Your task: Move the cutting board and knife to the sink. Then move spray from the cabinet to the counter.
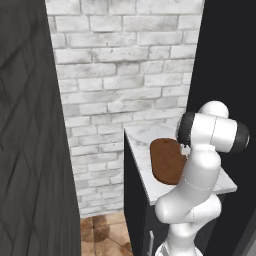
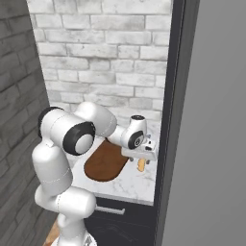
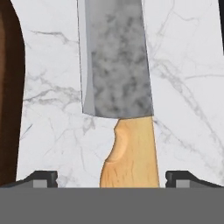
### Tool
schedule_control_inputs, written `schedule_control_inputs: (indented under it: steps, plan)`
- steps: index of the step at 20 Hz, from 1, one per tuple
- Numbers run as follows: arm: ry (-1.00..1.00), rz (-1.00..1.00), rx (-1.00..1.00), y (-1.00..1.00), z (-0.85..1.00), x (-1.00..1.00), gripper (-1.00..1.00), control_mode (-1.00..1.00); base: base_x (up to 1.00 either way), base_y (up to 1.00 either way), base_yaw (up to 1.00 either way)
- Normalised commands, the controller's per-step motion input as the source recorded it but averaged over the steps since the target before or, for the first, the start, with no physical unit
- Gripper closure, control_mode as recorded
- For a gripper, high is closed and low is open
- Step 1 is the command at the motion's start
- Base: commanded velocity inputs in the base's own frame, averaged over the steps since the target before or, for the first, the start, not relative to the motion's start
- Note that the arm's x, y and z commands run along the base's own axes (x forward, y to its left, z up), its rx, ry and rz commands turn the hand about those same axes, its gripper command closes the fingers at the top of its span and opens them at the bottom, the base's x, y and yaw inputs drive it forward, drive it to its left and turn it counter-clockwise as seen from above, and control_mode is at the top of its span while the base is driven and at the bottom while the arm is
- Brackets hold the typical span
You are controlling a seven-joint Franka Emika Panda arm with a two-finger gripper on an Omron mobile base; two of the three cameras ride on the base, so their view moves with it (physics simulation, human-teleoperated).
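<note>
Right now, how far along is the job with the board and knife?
Nothing looks done: the dark-brown oval wooden cutting board lies on the white marble counter. In hand: the open gripper straddles the tan-handled knife, not closed. Left: both sink moves, then the spray.

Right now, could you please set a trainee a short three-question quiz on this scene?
1. True or false: the gripper has shut on the knife.
2. What does the knife lie on: A the board, B the counter, C the floor?
3. Fill in: between the finger tips sits the knife's ____.

Key: 1 false, the jaws stand open either side of the handle. 2 B, beside the board. 3 handle.
</note>
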Motion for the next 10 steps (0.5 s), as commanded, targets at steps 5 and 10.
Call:
schedule_control_inputs:
  steps: [5, 10]
  plan:
    - [-0.10, 0.03, 0.00, 0.00, -0.34, 0.00, 1.00, -1.00, 0.00, 0.00, 0.00]
    - [-0.17, 0.05, -0.04, 0.19, -0.51, -0.18, 1.00, -1.00, 0.00, 0.00, 0.00]
